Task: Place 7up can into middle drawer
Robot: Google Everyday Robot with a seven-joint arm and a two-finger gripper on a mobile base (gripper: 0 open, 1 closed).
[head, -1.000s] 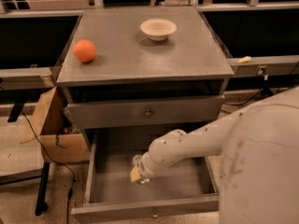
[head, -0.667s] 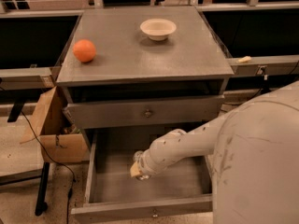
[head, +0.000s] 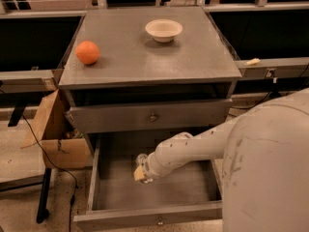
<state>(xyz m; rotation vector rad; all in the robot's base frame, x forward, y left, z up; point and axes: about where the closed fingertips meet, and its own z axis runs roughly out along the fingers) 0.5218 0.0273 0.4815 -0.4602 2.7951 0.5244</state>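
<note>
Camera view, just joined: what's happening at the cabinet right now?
The robot's arm reaches down into the open middle drawer, with the hand low inside it, left of centre. A small silvery round shape right at the hand looks like the 7up can; whether it is gripped or already released cannot be told. The drawer above is shut. On the cabinet top, an orange and a white bowl sit apart, away from the arm.

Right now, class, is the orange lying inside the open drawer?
No, the orange sits on the cabinet top; the gripper is down in the middle drawer.
</note>
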